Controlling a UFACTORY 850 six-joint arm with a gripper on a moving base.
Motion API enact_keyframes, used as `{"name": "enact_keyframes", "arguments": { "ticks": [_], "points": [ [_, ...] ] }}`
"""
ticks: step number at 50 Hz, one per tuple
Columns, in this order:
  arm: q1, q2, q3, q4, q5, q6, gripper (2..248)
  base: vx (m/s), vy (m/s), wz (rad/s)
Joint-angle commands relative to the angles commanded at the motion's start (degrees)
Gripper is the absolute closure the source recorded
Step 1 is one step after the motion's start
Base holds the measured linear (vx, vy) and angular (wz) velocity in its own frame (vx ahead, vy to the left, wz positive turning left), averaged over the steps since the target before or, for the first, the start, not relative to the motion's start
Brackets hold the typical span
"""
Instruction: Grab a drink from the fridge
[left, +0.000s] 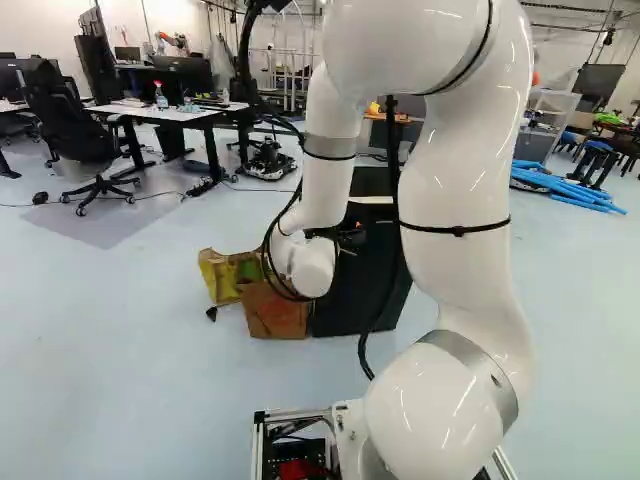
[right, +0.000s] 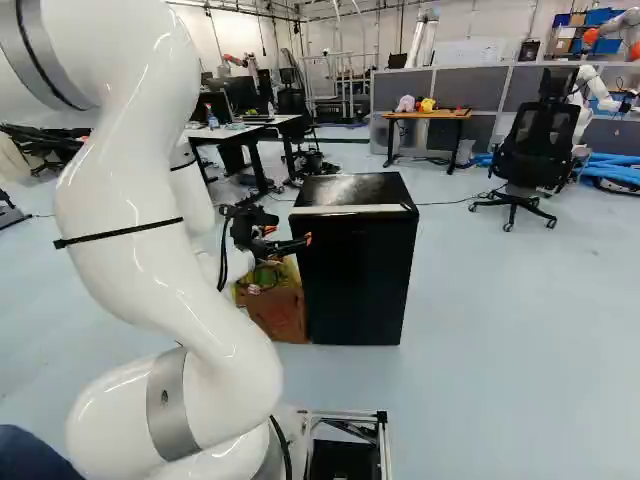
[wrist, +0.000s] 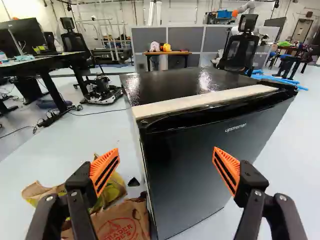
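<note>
My black two-fingered pincer (right: 289, 234), tipped with ribbed orange pads, gapes wide and holds nothing. Ahead of it, the boxy black fridge (wrist: 195, 165), a pale strip along its top front edge, stands shut on the smooth pale-blue floor (wrist: 295, 155). A brown paper bag (wrist: 122, 222) sits beside its near corner.

Fridge (right: 360, 280): stands on floor (right: 500, 380).
Paper bags (right: 280, 315): 2 sit just left of fridge.
Table (right: 430, 114): stands behind fridge, before partition (right: 400, 92).
Office chair (right: 540, 150): stands behind fridge, to right.
</note>
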Motion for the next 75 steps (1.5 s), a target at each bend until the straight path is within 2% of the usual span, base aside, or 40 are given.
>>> {"name": "enact_keyframes", "arguments": {
  "ticks": [19,75],
  "points": [
    [-0.3,-2.8,-4.1,2.2,0.0,0.0,3,0.000,0.000,0.000],
    [0.9,-6.4,-9.7,12.5,0.0,0.0,3,0.000,0.000,0.000]
  ]
}}
